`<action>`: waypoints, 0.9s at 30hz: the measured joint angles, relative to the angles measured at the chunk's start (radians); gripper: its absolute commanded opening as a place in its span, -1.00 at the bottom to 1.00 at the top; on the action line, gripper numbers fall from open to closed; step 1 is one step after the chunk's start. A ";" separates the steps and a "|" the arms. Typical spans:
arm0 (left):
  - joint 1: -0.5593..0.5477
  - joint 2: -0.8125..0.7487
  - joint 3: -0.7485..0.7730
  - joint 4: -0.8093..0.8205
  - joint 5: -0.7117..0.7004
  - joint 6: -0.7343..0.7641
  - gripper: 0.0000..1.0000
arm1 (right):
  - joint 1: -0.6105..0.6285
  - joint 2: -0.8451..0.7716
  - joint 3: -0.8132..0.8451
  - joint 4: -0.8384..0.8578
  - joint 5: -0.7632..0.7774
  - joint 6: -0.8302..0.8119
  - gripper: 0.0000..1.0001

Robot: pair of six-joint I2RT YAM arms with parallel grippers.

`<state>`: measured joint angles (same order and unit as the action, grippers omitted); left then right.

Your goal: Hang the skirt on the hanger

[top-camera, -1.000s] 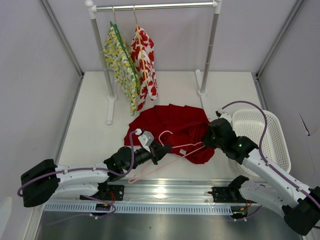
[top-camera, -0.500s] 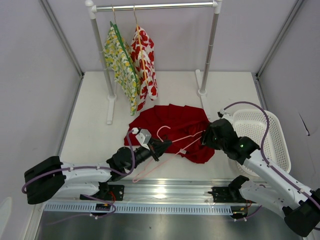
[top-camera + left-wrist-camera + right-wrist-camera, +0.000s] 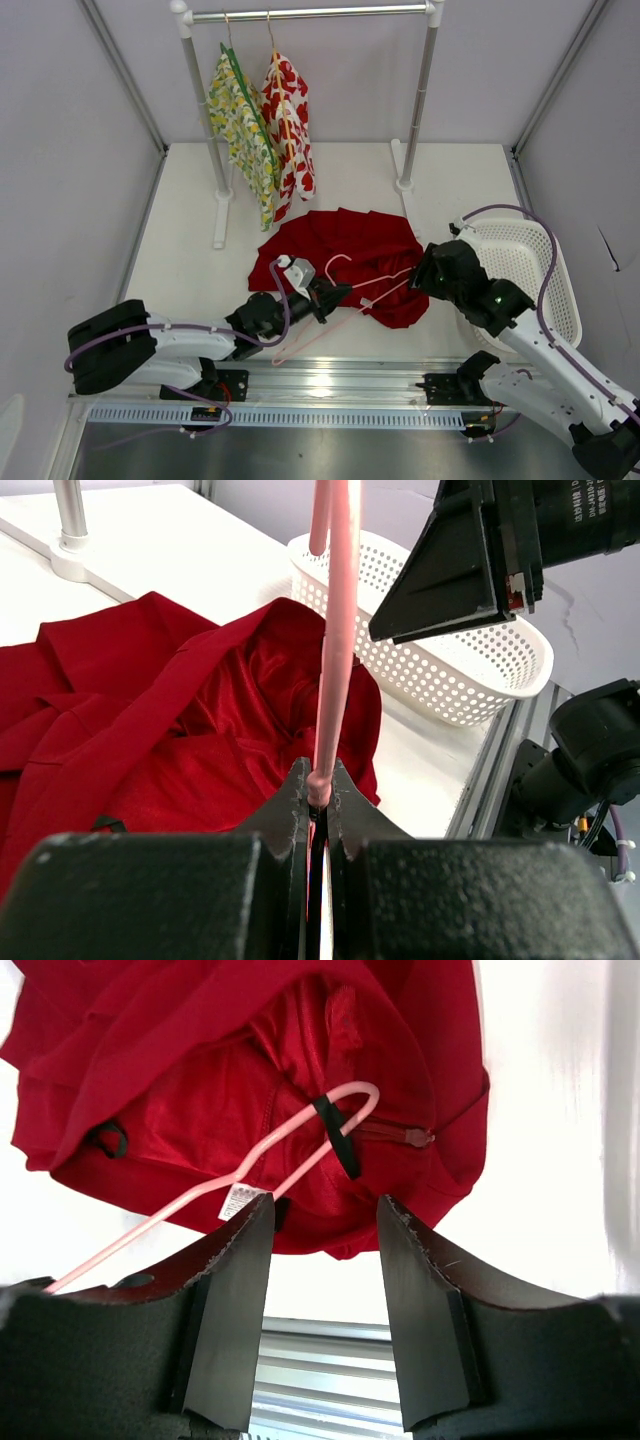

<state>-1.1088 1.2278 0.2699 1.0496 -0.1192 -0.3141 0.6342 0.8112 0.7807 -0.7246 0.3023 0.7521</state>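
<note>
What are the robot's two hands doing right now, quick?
Left gripper: closed, holding the pink hanger.
Right gripper: open, holding nothing, above the red skirt.

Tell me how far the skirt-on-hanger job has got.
Done: the left gripper is shut on the pink hanger, and one hanger corner appears to pass through a black loop on the skirt. In hand: the right gripper hovers open above that corner. Left: the other loop looks free, and the skirt lies bunched on the table.

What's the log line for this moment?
left gripper: shut on hanger | right gripper: open, over skirt | black loop across hanger end | skirt on table, not hung
</note>
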 measured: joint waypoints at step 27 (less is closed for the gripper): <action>-0.027 0.101 0.092 -0.047 0.038 -0.037 -1.00 | -0.026 0.040 -0.089 0.116 0.023 0.011 -0.05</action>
<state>-1.1362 1.3285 0.3614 1.0027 -0.0814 -0.3508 0.6086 0.8516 0.6922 -0.6090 0.3256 0.7635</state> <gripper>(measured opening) 0.069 0.469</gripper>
